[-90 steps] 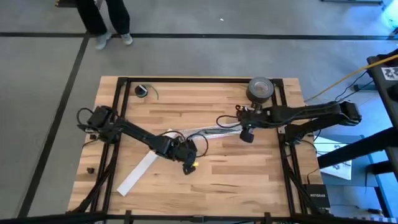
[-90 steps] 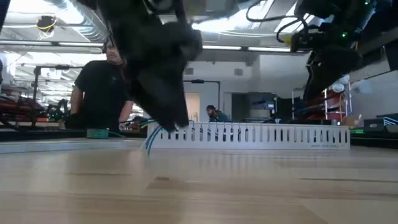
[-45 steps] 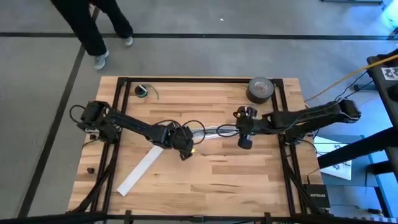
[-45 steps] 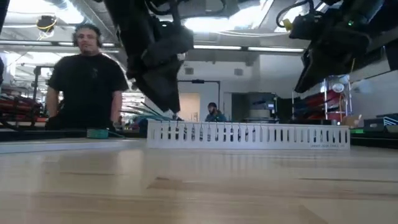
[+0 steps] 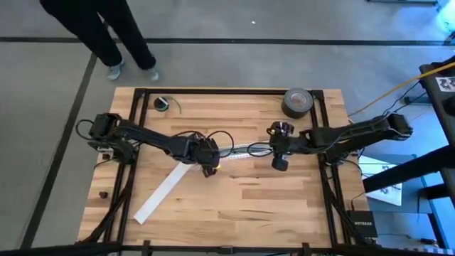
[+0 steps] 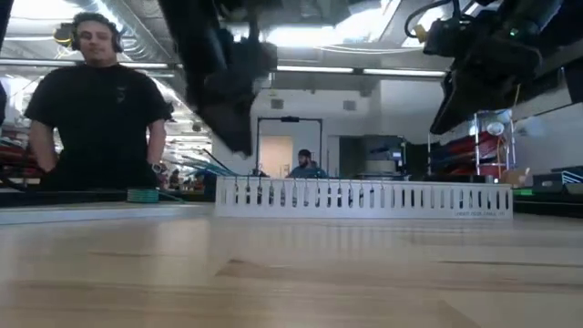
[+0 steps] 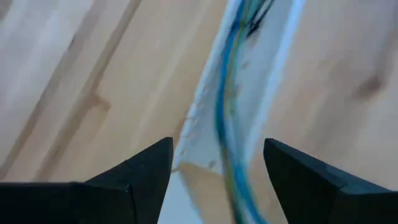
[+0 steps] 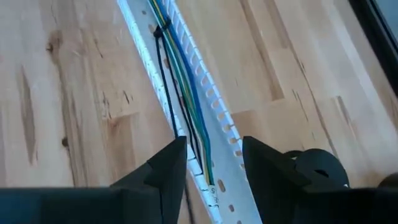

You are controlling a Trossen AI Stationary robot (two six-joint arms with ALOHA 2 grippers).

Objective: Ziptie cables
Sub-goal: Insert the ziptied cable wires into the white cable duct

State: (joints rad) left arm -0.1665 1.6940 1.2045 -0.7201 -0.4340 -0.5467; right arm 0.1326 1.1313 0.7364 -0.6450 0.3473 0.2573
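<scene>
Both grippers are hanging released over the white slotted strip (image 8: 205, 124) — left gripper (image 7: 217, 163), right gripper (image 8: 214, 158). The cables (image 8: 186, 81) are lying in it, tied by the ziptie (image 8: 163, 74); their far ends are running out of view.

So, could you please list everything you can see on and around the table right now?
cables: one bundle, blue, green and yellow, lying in the slotted duct
ziptie: one, black, lying along the cables in the duct
slotted duct: one, white, mid-table between the two arms
flat strip: one, white, on the table on the left arm's side
tape roll: one, grey, table corner by the right arm
table: one, light wood
person: one, black top, standing beyond the table
left hand: one, dark, open, over the duct
right hand: one, dark, open, over the duct
</scene>
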